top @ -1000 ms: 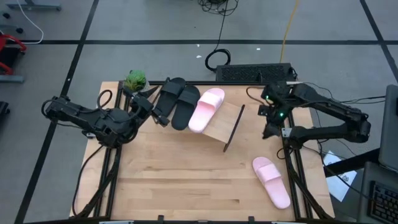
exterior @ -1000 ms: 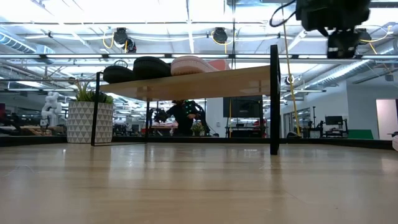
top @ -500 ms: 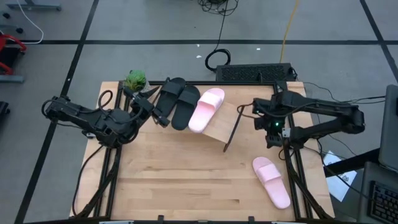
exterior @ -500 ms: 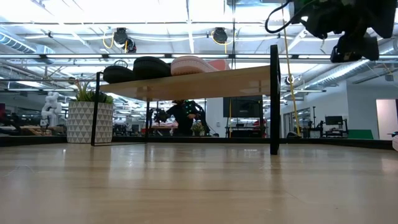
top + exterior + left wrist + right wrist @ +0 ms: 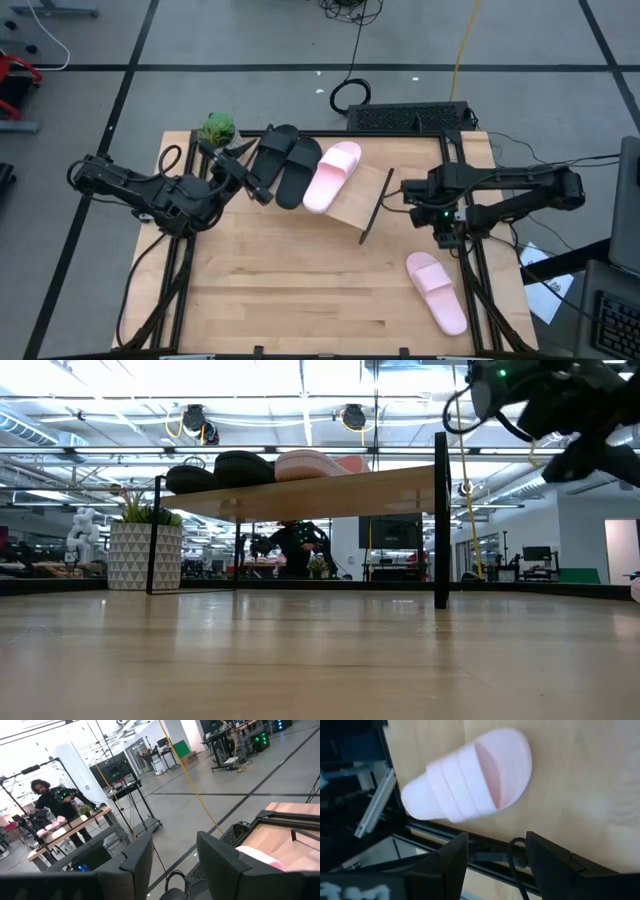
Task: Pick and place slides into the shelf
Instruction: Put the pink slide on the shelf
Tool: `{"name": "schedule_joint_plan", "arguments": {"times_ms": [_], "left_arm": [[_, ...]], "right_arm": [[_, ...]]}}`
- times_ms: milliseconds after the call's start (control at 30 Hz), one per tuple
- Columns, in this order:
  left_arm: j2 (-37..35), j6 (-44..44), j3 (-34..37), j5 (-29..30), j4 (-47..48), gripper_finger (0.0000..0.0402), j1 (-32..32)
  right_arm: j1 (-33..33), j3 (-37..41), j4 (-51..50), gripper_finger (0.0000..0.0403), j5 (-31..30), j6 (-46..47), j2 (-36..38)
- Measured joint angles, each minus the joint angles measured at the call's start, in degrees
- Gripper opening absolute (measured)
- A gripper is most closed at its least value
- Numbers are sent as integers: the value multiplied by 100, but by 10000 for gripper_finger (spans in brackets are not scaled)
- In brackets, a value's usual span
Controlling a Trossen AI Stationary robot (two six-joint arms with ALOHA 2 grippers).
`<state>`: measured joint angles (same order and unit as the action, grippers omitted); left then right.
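Observation:
The shelf (image 5: 350, 200) stands at the table's far middle, a wooden plank on a thin black frame. Two black slides (image 5: 285, 162) and one pink slide (image 5: 330, 175) lie side by side on its top, also seen in the low view (image 5: 243, 467). The other pink slide (image 5: 437, 290) lies sole-down on the table near the right edge. My right gripper (image 5: 447, 238) hovers open above the table between the shelf's right end and this slide, which fills the right wrist view (image 5: 470, 780). My left gripper (image 5: 258, 190) waits open at the shelf's left end.
A potted plant (image 5: 218, 128) stands at the far left corner beside the shelf. A black keyboard-like box (image 5: 408, 115) lies past the far edge. The near half of the tabletop (image 5: 290, 290) is bare wood except for the pink slide at its right. A person (image 5: 47, 795) stands in the room far beyond the table.
My right gripper has moved from beside the shelf's right end toward the table's near edge, tipping its fingers downward toward the pink slide on the table. The slides and the shelf have stayed where they were.

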<state>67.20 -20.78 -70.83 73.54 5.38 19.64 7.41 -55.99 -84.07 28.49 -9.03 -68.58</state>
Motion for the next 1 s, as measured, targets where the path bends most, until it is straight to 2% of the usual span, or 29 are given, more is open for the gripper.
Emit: {"name": "schedule_joint_plan", "arguments": {"times_ms": [433,733,1000], "left_arm": [[0,24,2,4,112,159,0],[0,81,2,4,110,159,0],[0,98,2,4,110,159,0]], "right_arm": [[-661,554,721,187,30,-263,0],[-942,616,836,187,449,-342,0],[-1192,616,1666,187,478,-219,0]]}}
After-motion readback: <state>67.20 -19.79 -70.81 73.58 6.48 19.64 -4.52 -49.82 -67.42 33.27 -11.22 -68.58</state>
